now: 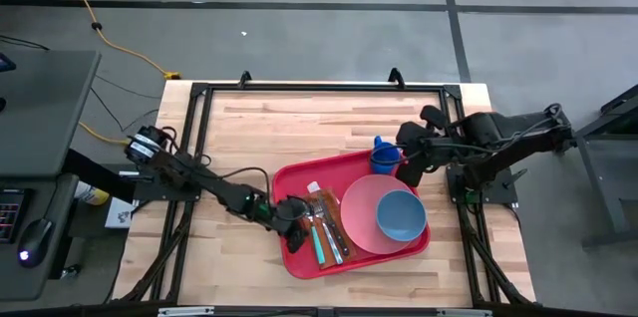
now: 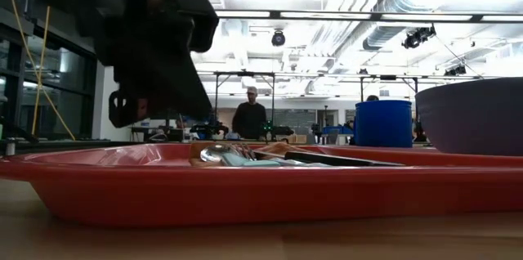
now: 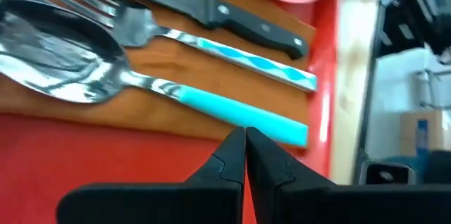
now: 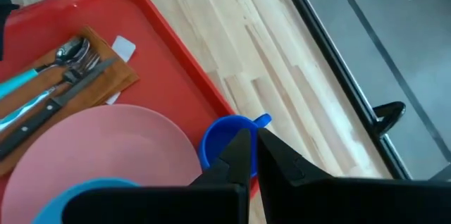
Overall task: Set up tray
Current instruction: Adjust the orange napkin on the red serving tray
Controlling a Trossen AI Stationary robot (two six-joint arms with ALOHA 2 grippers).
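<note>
Both grippers are clenched on nothing, as we see it. Nearest us, the tray (image 1: 299, 257) lies on the table's (image 1: 249, 128) front right part. Our left gripper (image 1: 295, 209) hovers over its left edge, beside the spoon (image 3: 63, 69), fork (image 3: 232, 51) and knife (image 3: 211, 13) on the napkin (image 1: 321, 202). Farther right sit the pink plate (image 1: 357, 217) and blue bowl (image 1: 401, 214). Farthest, the right gripper (image 1: 407, 162) hangs by the blue cup (image 1: 384, 158).

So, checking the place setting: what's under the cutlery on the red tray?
A brown napkin lies under the spoon, fork and black-handled knife; the red plastic tray beneath it shows around it.
</note>
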